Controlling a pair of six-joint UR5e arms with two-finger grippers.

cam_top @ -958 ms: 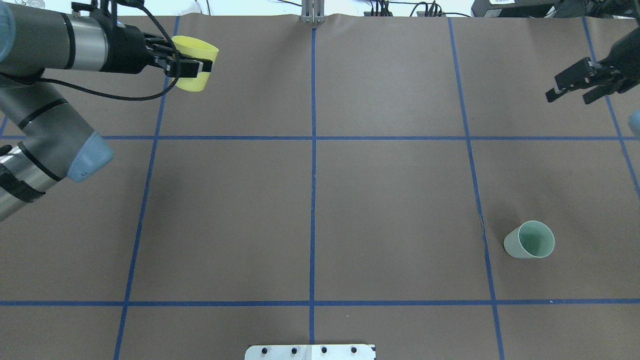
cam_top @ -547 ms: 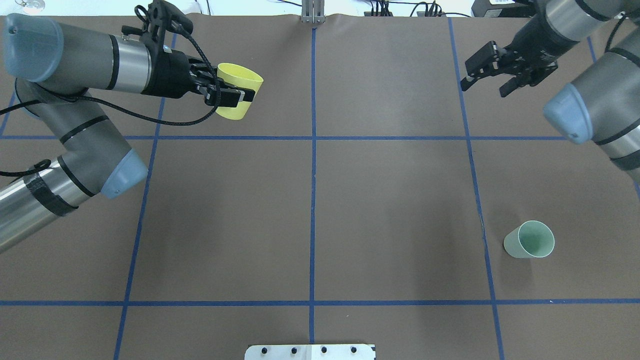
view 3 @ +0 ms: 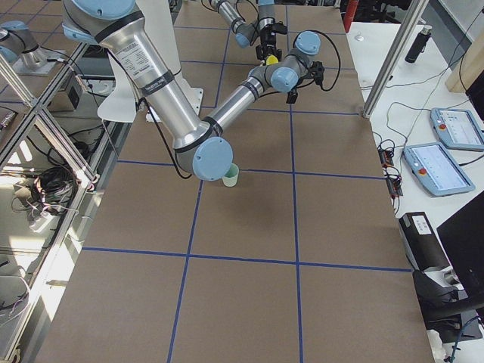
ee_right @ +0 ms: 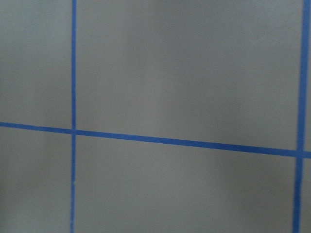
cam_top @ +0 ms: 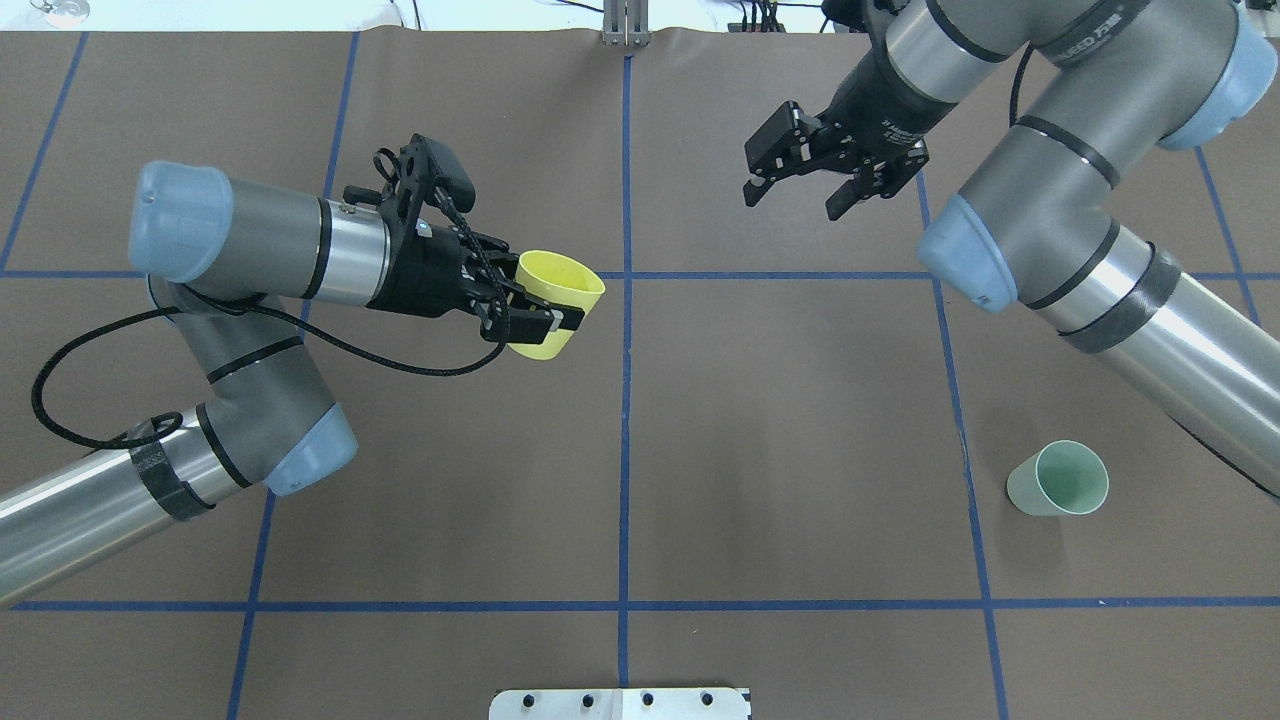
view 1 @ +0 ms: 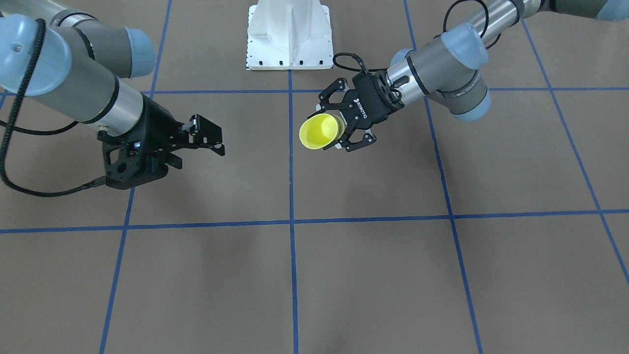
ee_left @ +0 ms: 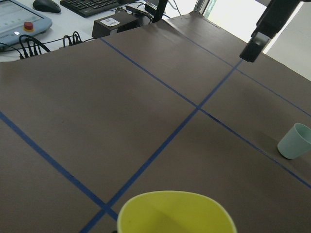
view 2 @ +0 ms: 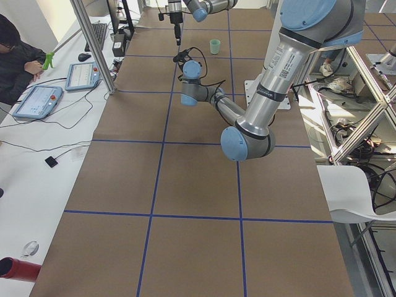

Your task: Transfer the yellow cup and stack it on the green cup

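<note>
The yellow cup [cam_top: 556,316] hangs above the table just left of the centre line, tilted with its mouth facing up and right, and my left gripper [cam_top: 535,318] is closed around its body. It also shows as the yellow cup [view 1: 320,132] held by the left gripper [view 1: 344,132], and its rim fills the bottom of the left wrist view as the yellow cup [ee_left: 176,213]. The green cup [cam_top: 1059,479] stands upright at the near right of the table, also seen small as the green cup [ee_left: 294,141]. My right gripper [cam_top: 800,187] hovers open and empty at the far right of centre, the same right gripper [view 1: 204,140].
A brown mat with a blue tape grid [cam_top: 626,400] covers the table. A white mounting plate [cam_top: 620,704] sits at the near edge. A seated person [view 2: 18,62], tablets and a keyboard are on the side bench beyond the table's far edge.
My left arm has carried the yellow cup down and right toward the table's centre. My right arm has swung leftward, its gripper staying open. The green cup has not moved.
</note>
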